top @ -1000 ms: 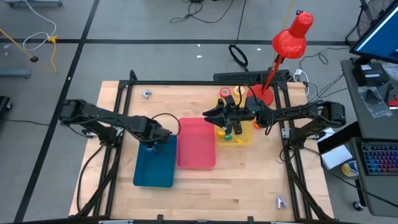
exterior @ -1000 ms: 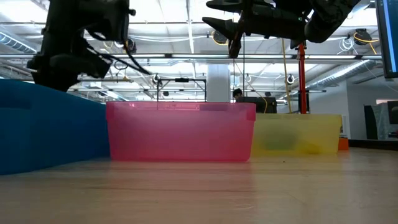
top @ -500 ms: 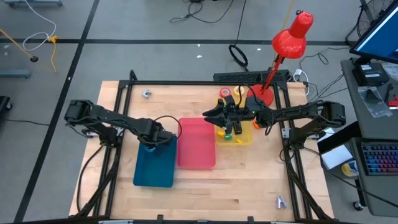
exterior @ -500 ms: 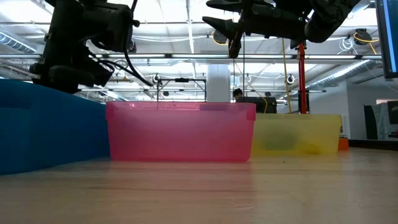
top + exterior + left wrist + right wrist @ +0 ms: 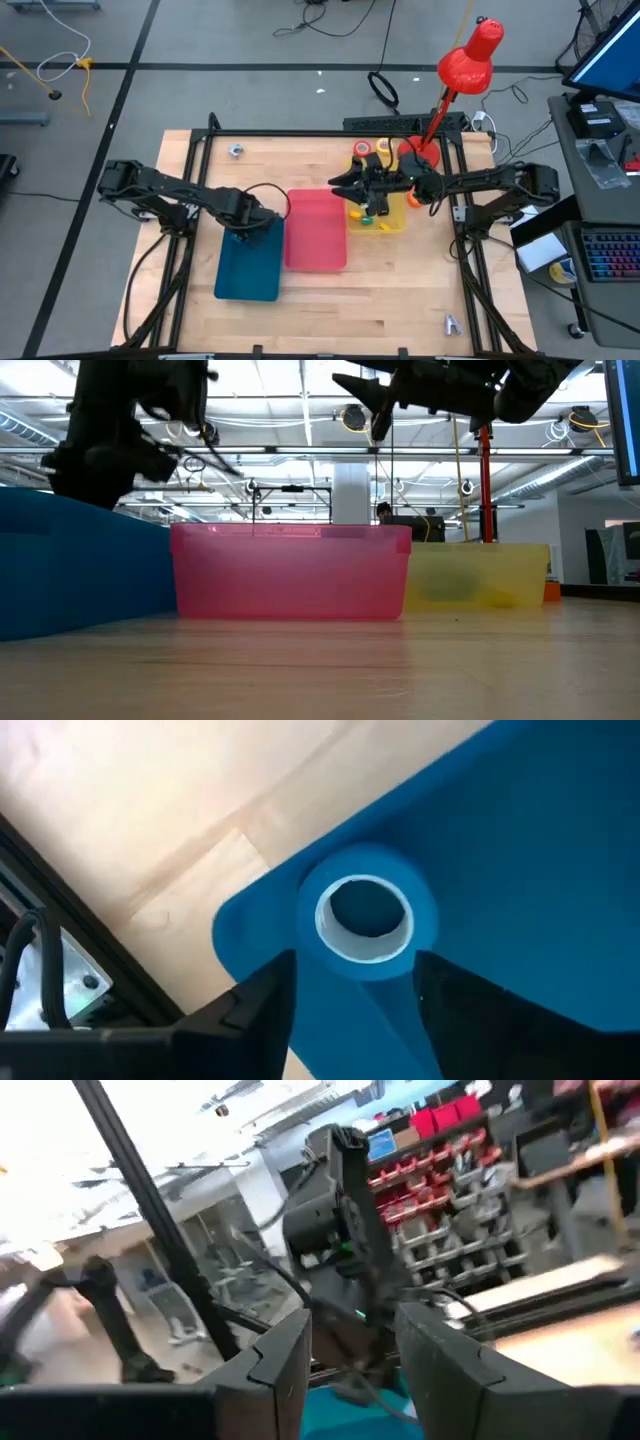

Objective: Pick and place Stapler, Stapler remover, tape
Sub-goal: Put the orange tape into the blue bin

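Note:
A blue tape roll lies flat, hole up, on the floor of the blue tray, near one corner. My left gripper hangs over that far end of the tray, pointing down. It is open, its fingers apart above the roll. My right gripper is open with nothing between its fingers; it points level toward the table's left, above the left edge of the yellow tray. Red and yellow tape rolls lie on the table behind that tray. I cannot make out the stapler or the stapler remover.
A pink tray stands between the blue and yellow ones. The yellow tray holds small green and yellow items. A red lamp's base stands at the far right. Small metal items lie far left and near right.
My right gripper has rolled a little about the line it points along, staying above the yellow tray.

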`<act>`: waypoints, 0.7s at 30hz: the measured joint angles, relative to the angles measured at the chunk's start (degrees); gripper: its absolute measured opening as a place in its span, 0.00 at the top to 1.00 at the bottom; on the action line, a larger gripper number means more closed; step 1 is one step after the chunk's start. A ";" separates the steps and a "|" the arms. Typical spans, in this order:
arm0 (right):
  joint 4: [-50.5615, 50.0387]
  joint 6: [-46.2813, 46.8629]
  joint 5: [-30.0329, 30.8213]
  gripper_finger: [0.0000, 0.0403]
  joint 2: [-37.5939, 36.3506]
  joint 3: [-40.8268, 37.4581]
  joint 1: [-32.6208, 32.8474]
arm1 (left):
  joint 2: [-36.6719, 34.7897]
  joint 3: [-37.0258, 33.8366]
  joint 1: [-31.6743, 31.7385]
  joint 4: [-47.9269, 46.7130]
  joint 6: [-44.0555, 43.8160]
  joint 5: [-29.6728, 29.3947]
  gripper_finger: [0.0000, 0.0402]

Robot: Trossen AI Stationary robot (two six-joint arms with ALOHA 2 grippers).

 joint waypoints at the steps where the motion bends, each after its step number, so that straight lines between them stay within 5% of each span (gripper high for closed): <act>1: -1.26 -1.59 -0.08 0.65 -1.08 0.00 -0.47 | -1.25 0.53 0.00 -0.01 -0.42 -0.55 0.49; 5: -10.49 -9.78 2.93 0.65 -7.58 0.01 -2.64 | -7.00 3.01 0.00 0.45 -1.80 -5.58 0.48; 11: -41.11 -17.71 13.47 0.65 -20.78 0.04 -3.89 | -15.58 5.14 0.00 5.10 -1.29 -17.18 0.50; 16: -65.71 -10.59 20.47 0.65 -29.45 0.04 -2.70 | -19.84 5.16 0.45 8.88 1.13 -24.92 0.51; 21: -83.29 1.35 20.34 0.65 -32.82 0.04 -2.43 | -20.53 5.16 2.90 13.73 6.85 -27.76 0.51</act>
